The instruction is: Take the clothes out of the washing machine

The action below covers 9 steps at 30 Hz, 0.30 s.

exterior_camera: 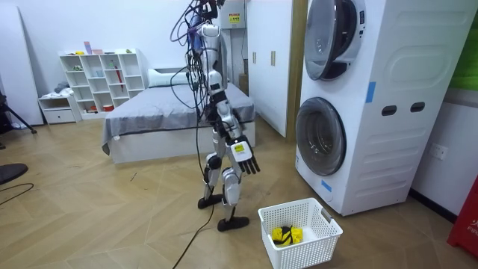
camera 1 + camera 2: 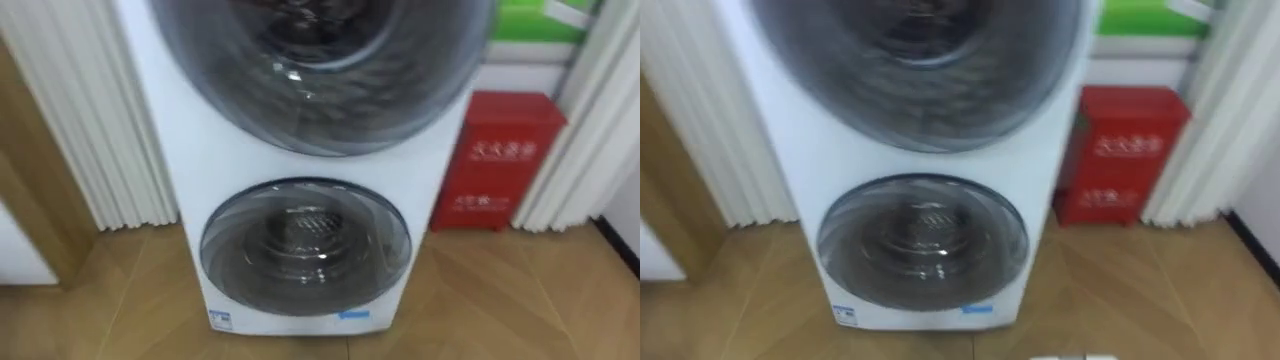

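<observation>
Fingers of the right robot hand (image 1: 244, 158) hang loose and apart, holding nothing, at the robot's side as it stands on the wooden floor facing the washing machine (image 1: 396, 149). Just below and ahead of that hand a white basket (image 1: 323, 224) sits on the floor with a yellow cloth (image 1: 286, 235) bunched in it. Farther ahead, well out of reach, the lower door (image 2: 305, 245) looks shut, and through its glass I can make out only the metal drum, no clothes. Above it the upper door (image 2: 320, 80) stands swung open in the room view; whether garments lie inside cannot be told from here. Beyond the machine, to the hand's right, stands a red box (image 2: 497, 160). Any garment in a drum should be light, soft and limp, perhaps damp and clinging, so it is best pinched at a raised fold or bunched in the palm, then drawn out slowly so it does not snag on the door rim.
</observation>
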Tool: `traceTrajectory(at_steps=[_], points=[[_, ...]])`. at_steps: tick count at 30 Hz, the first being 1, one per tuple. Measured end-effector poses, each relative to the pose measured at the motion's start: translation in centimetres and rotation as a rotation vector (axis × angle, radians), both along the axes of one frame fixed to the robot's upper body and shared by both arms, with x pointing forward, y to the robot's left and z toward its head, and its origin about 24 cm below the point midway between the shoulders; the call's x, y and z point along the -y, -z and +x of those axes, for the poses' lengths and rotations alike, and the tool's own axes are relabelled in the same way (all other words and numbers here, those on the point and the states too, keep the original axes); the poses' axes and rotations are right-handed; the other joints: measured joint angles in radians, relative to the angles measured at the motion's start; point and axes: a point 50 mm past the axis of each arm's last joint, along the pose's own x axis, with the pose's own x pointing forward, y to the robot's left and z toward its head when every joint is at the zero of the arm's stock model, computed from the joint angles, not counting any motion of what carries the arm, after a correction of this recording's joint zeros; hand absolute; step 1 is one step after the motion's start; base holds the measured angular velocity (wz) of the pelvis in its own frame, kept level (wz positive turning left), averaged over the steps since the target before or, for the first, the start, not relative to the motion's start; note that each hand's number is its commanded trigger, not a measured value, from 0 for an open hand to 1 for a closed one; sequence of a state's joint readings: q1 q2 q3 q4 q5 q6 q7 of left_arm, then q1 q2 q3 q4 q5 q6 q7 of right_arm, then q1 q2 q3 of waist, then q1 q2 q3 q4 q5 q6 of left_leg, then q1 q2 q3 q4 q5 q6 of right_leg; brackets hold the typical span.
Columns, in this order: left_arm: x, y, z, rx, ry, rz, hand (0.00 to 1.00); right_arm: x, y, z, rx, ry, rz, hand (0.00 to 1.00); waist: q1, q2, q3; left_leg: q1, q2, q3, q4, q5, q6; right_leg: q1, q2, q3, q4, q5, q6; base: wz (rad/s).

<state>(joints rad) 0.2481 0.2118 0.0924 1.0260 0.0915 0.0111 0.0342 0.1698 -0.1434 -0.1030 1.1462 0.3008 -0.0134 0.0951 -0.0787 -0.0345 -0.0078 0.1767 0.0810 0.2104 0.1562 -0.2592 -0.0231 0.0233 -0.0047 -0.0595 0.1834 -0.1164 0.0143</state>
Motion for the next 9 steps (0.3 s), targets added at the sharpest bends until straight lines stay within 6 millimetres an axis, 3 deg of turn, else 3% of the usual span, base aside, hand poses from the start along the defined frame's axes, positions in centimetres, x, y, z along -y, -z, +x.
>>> traceTrajectory(at_steps=[3,7,9], points=[[-0.3,0.3,-4.0,-0.119,-0.036,0.078,0.0,-0.2,0.1,-0.5,-0.004,-0.023,0.022,0.0,0.026,0.015,0.0041,0.017,0.001,0.003,-0.012,-0.001,-0.001,0.019,0.003,0.001,0.0,0.0,0.0,0.01],[0.9,0.7,-6.7,-0.239,-0.004,0.088,0.0,0.0,0.2,-1.3,-0.021,-0.002,0.025,0.0,0.039,0.027,0.0112,0.018,0.005,0.003,-0.012,-0.004,-0.004,0.022,0.007,0.001,-0.003,0.0,0.0,-0.01],[1.3,0.8,-6.7,-0.247,-0.001,0.08,0.0,0.0,0.2,-1.2,-0.017,0.003,0.026,0.0,0.04,0.029,0.0111,0.018,0.005,0.003,-0.012,-0.004,-0.005,0.024,0.007,0.0,-0.005,-0.001,-0.002,0.0]])
